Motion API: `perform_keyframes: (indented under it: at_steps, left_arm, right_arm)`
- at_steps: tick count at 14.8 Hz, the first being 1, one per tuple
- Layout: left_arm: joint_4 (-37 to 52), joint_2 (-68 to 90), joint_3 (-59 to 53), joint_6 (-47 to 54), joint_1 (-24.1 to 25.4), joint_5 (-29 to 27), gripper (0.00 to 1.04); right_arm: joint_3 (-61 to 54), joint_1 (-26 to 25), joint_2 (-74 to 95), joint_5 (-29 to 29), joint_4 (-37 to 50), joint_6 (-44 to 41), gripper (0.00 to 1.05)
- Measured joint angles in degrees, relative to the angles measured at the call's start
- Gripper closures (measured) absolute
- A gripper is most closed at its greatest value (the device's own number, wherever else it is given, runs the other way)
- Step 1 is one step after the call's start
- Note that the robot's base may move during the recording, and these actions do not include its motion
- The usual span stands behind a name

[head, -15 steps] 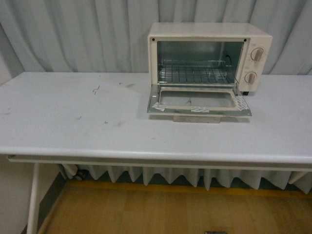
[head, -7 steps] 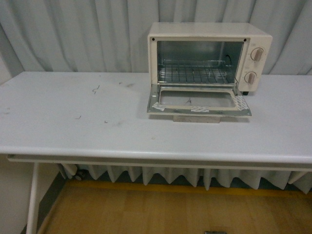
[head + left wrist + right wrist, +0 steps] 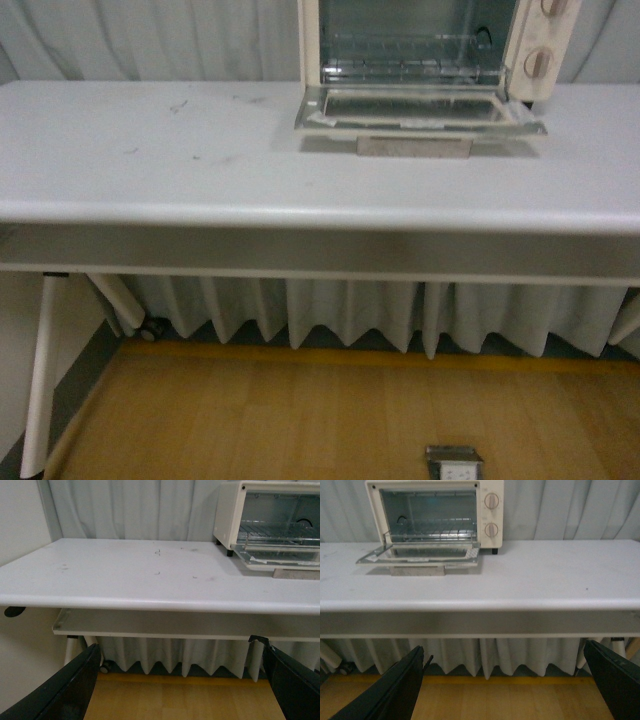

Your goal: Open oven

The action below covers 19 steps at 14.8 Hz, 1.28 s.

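- The oven (image 3: 430,50) sits right of the middle of the white table (image 3: 200,170), close to the grey curtain (image 3: 150,40) behind it; the front view cuts off its top, so only the lower knob (image 3: 538,63) shows whole there.
- Its door (image 3: 420,108) lies folded down flat, level with the tabletop, and the beige handle (image 3: 413,146) sits under the door's front edge, touching the table.
- The wire rack (image 3: 427,532) shows inside the lit cavity — fine detail is blurred.
- Both knobs (image 3: 491,515) are clear only in the right wrist view.
- Left gripper (image 3: 180,680): only two dark fingers show at the frame's lower corners, spread wide, nothing between them, below the table edge.
- Right gripper (image 3: 510,680): likewise spread wide and holding nothing, low before the table.
- A small metal plate on the wooden floor (image 3: 300,420) is partly cut off — it looks like a floor power outlet.
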Motion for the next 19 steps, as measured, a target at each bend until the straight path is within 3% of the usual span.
perform_keyframes:
  at_steps: [19]
  left_arm:
    - [-0.1, 0.0, 0.0, 0.1, 0.0, 0.0, 0.07]
  right_arm:
    - [0.0, 0.0, 0.0, 0.0, -0.1, 0.1, 0.06]
